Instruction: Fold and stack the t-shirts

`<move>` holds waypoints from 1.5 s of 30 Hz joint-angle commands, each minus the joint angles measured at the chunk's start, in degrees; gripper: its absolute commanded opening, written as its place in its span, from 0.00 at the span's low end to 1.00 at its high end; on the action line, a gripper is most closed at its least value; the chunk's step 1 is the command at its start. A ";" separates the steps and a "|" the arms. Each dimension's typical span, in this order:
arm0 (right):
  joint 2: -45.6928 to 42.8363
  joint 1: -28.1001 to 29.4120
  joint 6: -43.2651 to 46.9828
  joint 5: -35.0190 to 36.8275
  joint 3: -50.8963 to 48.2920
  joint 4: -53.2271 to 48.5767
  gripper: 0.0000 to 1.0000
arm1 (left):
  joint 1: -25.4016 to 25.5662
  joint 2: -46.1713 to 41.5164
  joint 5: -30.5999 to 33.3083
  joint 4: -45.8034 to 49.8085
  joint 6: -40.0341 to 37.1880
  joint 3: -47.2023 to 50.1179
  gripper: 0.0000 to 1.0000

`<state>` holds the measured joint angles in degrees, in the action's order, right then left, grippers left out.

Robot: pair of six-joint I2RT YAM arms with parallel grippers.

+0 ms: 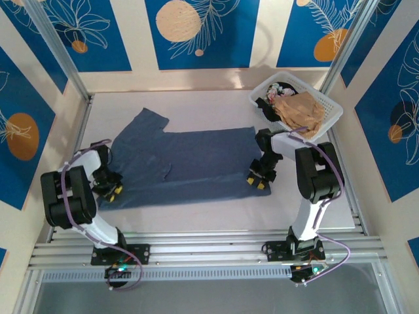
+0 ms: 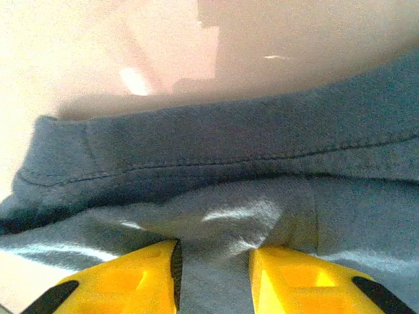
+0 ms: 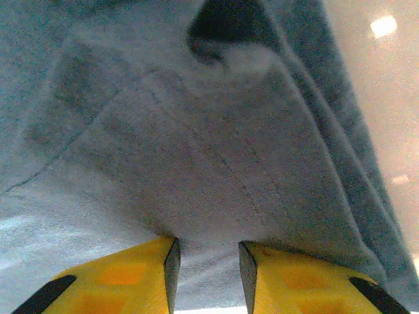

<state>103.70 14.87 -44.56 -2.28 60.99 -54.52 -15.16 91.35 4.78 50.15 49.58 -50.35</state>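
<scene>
Slate-blue t-shirt (image 1: 190,163), soft, light and limp, lies spread across the middle of the desk (image 1: 196,219); left jaws and right jaws each stand open at a near corner, judged the soundest hold for folding.

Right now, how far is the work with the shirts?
Done: the blue shirt lies spread out on the table. In hand: the left gripper and right gripper each stand open at its near edge, apparently to start a fold. Still to do: folding it, then the clothes in the basket; no stack yet.
</scene>
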 commanded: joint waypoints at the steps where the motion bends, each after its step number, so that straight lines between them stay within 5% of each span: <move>1: -1.60 1.07 -1.49 1.14 -4.19 -3.64 0.35 | -2.85 -2.03 4.28 3.51 0.00 1.85 0.33; 6: -6.31 2.62 -0.94 0.62 -0.90 -4.25 0.41 | -3.87 -6.92 7.04 5.85 0.02 -1.26 0.36; 10: -8.98 2.46 2.90 2.09 6.34 0.60 0.51 | -0.52 -6.10 2.56 0.43 -0.07 -11.26 0.44; 17: -0.52 0.37 8.02 -2.31 21.75 8.68 0.51 | 12.54 17.38 -3.02 -5.31 -8.86 -42.22 0.51; 26: 7.25 -1.31 7.91 -4.48 33.01 9.70 0.51 | 15.61 45.25 -5.26 -6.77 -9.88 -76.00 0.54; 39: 4.36 -1.60 5.19 -5.09 30.20 9.99 0.50 | 16.33 61.89 -2.88 -13.55 -10.07 -91.60 0.57; 45: 4.05 -1.77 4.94 -5.65 29.03 10.04 0.48 | 18.26 65.42 -1.91 -8.75 -9.91 -96.41 0.55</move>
<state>109.89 13.45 -38.94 -6.15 90.98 -44.12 1.76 154.26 1.78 38.79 39.94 -144.22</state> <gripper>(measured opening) 0.478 0.553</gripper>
